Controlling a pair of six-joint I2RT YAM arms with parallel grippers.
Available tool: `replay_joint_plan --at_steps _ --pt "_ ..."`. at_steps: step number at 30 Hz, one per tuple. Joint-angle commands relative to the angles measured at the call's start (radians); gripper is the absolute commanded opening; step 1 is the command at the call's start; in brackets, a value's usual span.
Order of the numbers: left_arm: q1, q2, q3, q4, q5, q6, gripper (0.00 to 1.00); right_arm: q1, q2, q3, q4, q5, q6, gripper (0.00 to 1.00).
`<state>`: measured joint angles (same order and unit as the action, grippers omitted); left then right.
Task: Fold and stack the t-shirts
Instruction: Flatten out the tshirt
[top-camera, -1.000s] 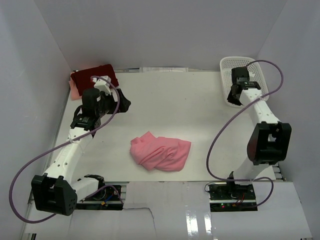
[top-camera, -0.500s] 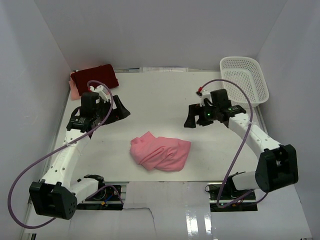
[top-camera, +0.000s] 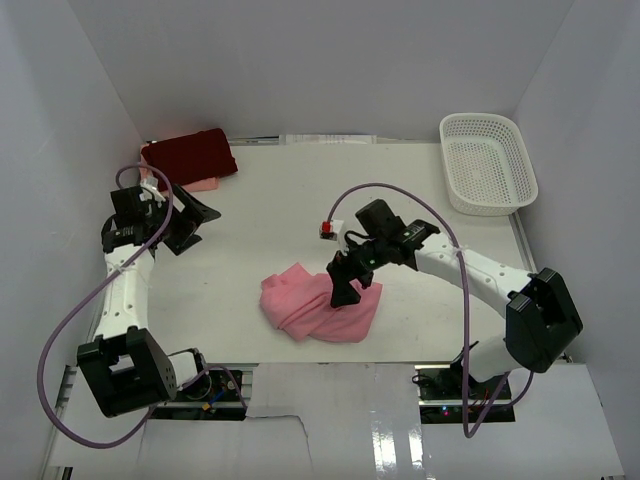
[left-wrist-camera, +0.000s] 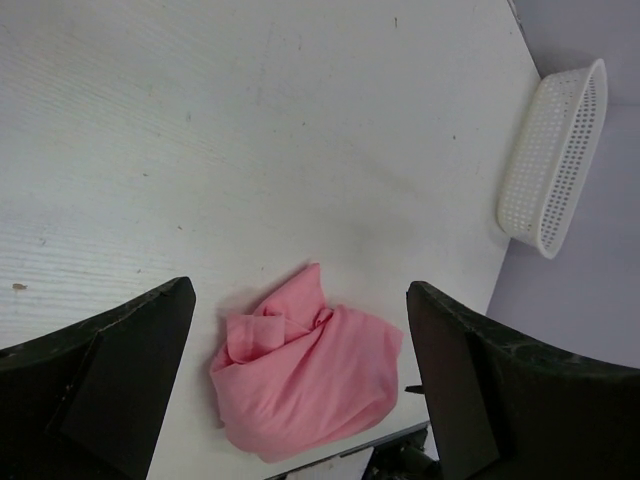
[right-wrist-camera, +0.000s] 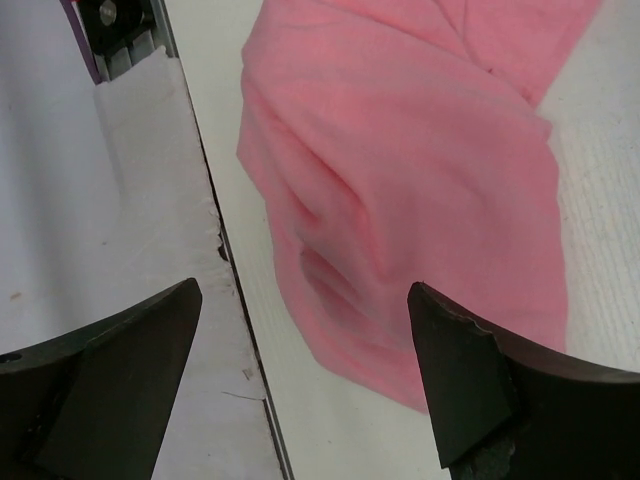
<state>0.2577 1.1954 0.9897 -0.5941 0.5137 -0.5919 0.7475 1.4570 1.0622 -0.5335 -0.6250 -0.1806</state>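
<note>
Right gripper (top-camera: 347, 290): jaws spread wide, holding nothing, just over the crumpled pink shirt (top-camera: 318, 308) mid-table.
Left gripper (top-camera: 193, 224): wide open, empty.
Maroon shirt (top-camera: 190, 155): folded, far-left corner, on a pale shirt (top-camera: 205, 185).

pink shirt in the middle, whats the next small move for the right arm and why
Probably lower the right tool straight down and close it on a fold of the salmon-pink t-shirt, to start spreading it flat. The tool hovers open over the shirt's far edge, and the shirt lies crumpled, not yet folded, on the table.
</note>
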Motion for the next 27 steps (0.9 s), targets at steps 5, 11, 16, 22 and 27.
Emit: replay_joint_plan --at_steps 5,11,16,22,27 --pt "0.035 0.009 -0.080 0.082 0.187 -0.057 0.98 0.072 0.058 -0.012 0.032 -0.028 -0.155 0.90" --pt "0.060 -0.010 -0.062 0.059 0.177 -0.020 0.98 0.144 0.183 0.068 0.052 0.025 -0.201 0.99" --pt "0.094 -0.036 -0.056 0.045 0.166 -0.026 0.98 0.148 0.311 0.197 0.027 0.044 -0.151 0.35" --pt "0.103 -0.092 -0.071 0.056 0.126 -0.031 0.98 0.148 0.378 0.494 -0.077 0.041 -0.085 0.08" --pt "0.103 -0.122 -0.077 0.056 0.114 -0.026 0.98 0.076 0.376 0.816 -0.086 0.094 0.057 0.08"
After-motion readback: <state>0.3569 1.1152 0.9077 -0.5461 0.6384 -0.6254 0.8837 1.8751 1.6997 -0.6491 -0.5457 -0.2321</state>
